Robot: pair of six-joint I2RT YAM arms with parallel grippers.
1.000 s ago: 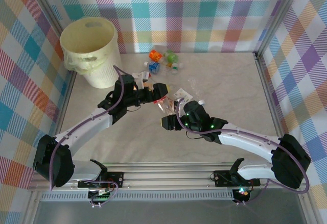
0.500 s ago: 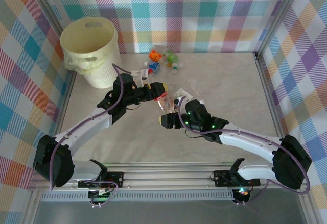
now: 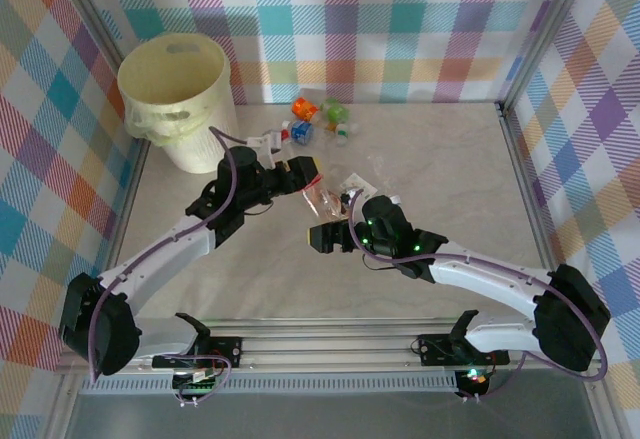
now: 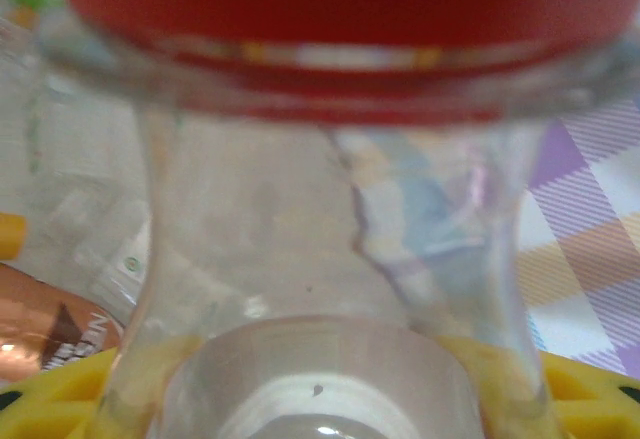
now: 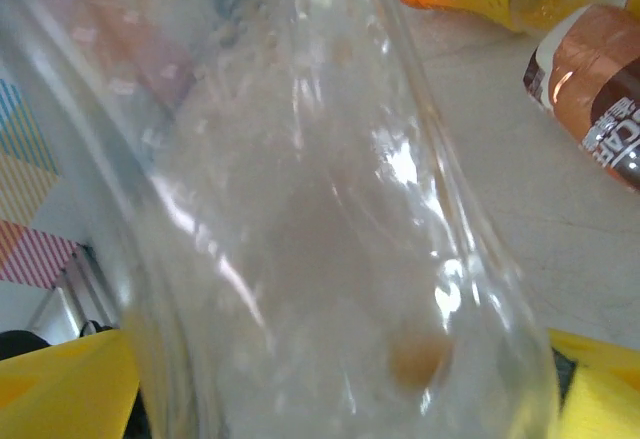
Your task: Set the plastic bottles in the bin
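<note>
Left gripper (image 3: pixel 307 174) grips a clear red-banded plastic bottle (image 4: pixel 330 219). Right gripper (image 3: pixel 322 236) — releasing a plain clear plastic bottle (image 5: pixel 300 239).

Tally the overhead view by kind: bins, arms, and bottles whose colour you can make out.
Bin: 1
Left arm and right arm: 2
Orange bottle: 1
Green bottle: 1
Blue bottle: 1
Red-labelled bottle: 1
Total: 7; clear bottles are too faint to count.
</note>
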